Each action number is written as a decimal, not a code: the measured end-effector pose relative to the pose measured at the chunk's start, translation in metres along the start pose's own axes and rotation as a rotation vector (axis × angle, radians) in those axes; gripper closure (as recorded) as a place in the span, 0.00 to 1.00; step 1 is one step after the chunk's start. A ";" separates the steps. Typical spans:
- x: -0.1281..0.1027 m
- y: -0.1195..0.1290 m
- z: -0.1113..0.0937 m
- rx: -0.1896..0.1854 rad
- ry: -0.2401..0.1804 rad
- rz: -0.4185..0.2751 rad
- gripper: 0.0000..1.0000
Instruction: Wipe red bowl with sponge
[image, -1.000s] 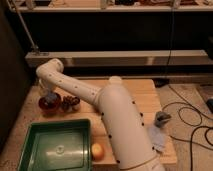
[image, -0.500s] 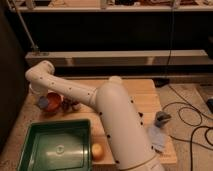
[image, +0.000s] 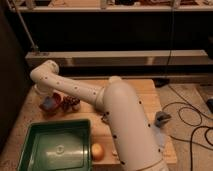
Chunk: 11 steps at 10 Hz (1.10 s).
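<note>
My gripper (image: 46, 96) hangs over the worktop's (image: 145, 92) left edge, mostly hidden behind my own wrist. The red bowl (image: 56, 103) sits under it, its far rim covered, so only the near side shows. The sponge (image: 48, 104) is a small blue-grey patch at the bowl; whether it touches my gripper, I cannot tell. My arm (image: 125, 130) hides the worktop's middle. The bottom edge cuts off the arm's base and the green tray's (image: 57, 123) near rim.

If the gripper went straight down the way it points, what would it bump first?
Probably the red bowl right under the gripper near the table's left edge, though depth is unclear.
</note>
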 end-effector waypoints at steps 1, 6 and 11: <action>-0.001 0.007 0.000 -0.013 -0.005 0.013 1.00; 0.018 0.025 0.005 -0.043 0.005 0.045 1.00; 0.037 0.003 0.020 -0.027 0.010 0.013 1.00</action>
